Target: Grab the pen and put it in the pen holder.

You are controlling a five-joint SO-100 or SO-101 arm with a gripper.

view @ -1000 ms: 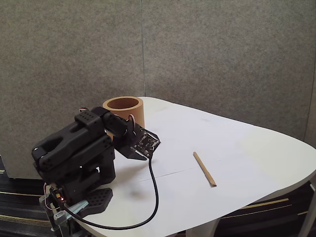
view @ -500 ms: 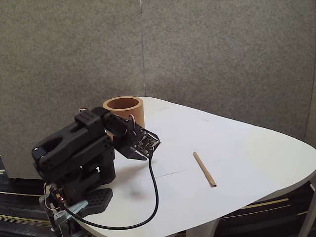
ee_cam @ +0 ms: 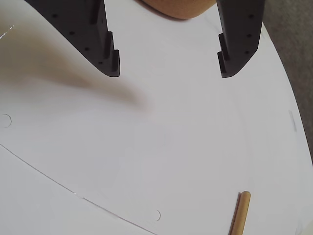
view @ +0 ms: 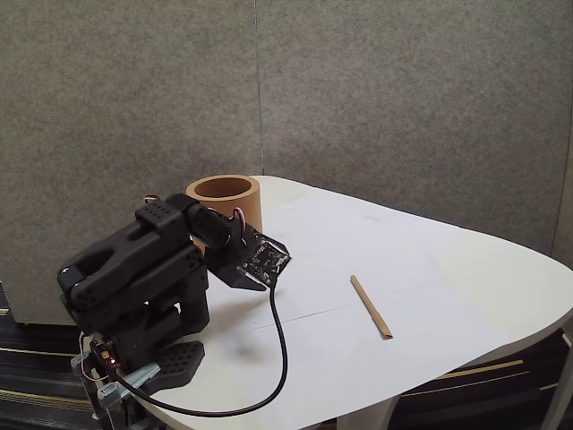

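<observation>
the pen [view: 371, 306] lies flat on the white table [view: 430, 269], well apart from the pen holder [view: 224, 202] at the table's far left edge. the gripper [ee_cam: 168, 68] hangs above bare table, fingers spread wide, holding nothing.

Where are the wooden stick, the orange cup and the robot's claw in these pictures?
pen [view: 371, 306], fixed view, middle of the stick lying on the table.
pen holder [view: 235, 208], fixed view, front of its outer wall.
claw [ee_cam: 168, 65], wrist view, midway between its two open fingertips.
</observation>
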